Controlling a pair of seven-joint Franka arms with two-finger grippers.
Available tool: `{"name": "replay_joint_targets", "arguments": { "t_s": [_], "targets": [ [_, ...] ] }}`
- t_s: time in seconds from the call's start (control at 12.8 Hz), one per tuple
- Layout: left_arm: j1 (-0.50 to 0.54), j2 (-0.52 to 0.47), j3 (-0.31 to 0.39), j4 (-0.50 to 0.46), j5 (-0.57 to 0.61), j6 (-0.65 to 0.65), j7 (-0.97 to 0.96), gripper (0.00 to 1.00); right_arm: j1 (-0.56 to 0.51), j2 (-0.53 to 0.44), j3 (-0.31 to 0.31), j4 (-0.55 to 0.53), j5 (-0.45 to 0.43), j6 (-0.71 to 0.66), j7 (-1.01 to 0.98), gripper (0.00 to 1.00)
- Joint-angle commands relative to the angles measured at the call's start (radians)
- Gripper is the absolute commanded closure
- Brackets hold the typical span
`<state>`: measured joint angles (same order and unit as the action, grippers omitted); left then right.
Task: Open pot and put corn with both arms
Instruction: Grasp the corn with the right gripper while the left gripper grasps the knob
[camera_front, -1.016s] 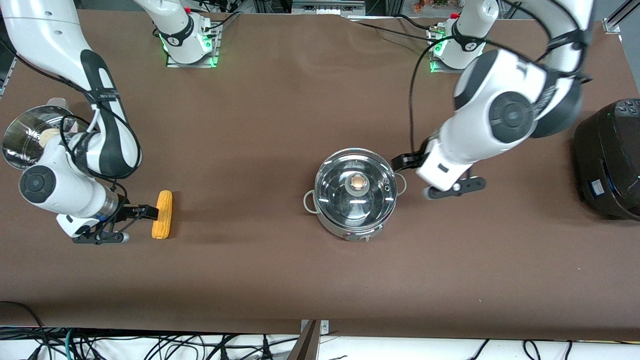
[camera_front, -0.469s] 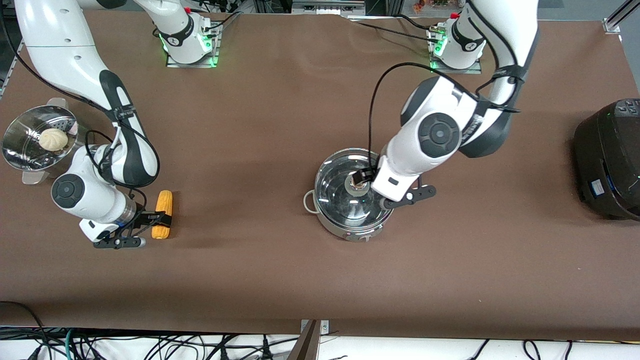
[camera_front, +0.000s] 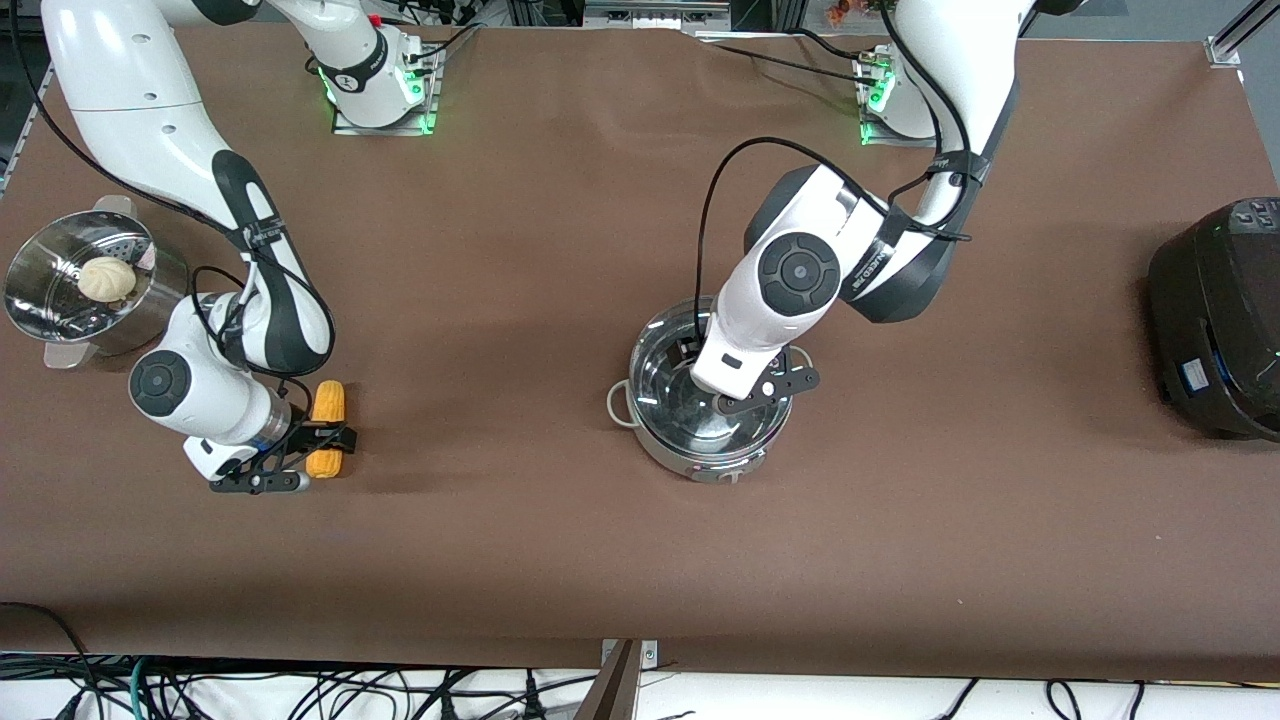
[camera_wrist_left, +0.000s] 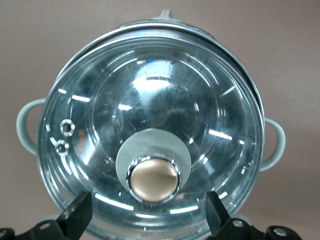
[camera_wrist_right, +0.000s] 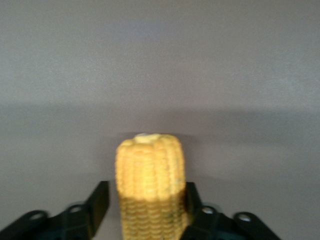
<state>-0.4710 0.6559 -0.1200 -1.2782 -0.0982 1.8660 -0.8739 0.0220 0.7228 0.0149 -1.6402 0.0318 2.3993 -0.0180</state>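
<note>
The pot (camera_front: 700, 455) stands mid-table with its glass lid (camera_front: 660, 375) on. In the left wrist view the lid (camera_wrist_left: 150, 110) and its copper-coloured knob (camera_wrist_left: 154, 178) fill the picture. My left gripper (camera_wrist_left: 147, 202) is open and just above the lid, its fingers wide apart on either side of the knob and clear of it. In the front view the left hand (camera_front: 697, 352) hides the knob. The corn (camera_front: 326, 400) lies on the table toward the right arm's end. My right gripper (camera_front: 328, 438) is open and straddles the corn (camera_wrist_right: 150, 170), with a thin gap at one finger.
A perforated steel steamer (camera_front: 30, 300) holding a white bun (camera_front: 106, 278) stands at the right arm's end of the table. A big black cooker (camera_front: 1215, 320) stands at the left arm's end. Cables hang along the edge nearest the front camera.
My left arm swung from beside the pot to over the lid, gripper around the knob. My right gripper came down until its fingers straddle the cob.
</note>
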Motion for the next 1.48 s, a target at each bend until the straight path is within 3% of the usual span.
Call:
{"name": "replay_joint_targets", "arguments": {
  "t_s": [0.0, 0.31, 0.78, 1.17, 1.41],
  "targets": [
    [-0.021, 0.037, 0.013, 0.043, 0.051, 0.022, -0.008, 0.00, -0.004, -0.017, 0.008, -0.010, 0.016, 0.014, -0.014, 0.81],
    [-0.031, 0.048, 0.011, 0.043, 0.091, 0.028, 0.001, 0.01, -0.004, -0.074, 0.008, 0.002, 0.019, -0.080, -0.013, 0.83],
    [-0.029, 0.051, 0.010, 0.040, 0.091, 0.036, 0.033, 0.22, -0.005, -0.170, 0.004, 0.025, 0.017, -0.207, -0.020, 0.82],
    [-0.026, 0.051, 0.010, 0.040, 0.089, 0.035, 0.061, 0.98, -0.010, -0.184, 0.000, 0.227, 0.020, -0.506, -0.019, 0.82],
    [-0.024, 0.045, 0.010, 0.042, 0.086, 0.030, 0.052, 1.00, -0.005, -0.184, 0.008, 0.334, 0.020, -0.641, -0.014, 0.82]
  ]
}}
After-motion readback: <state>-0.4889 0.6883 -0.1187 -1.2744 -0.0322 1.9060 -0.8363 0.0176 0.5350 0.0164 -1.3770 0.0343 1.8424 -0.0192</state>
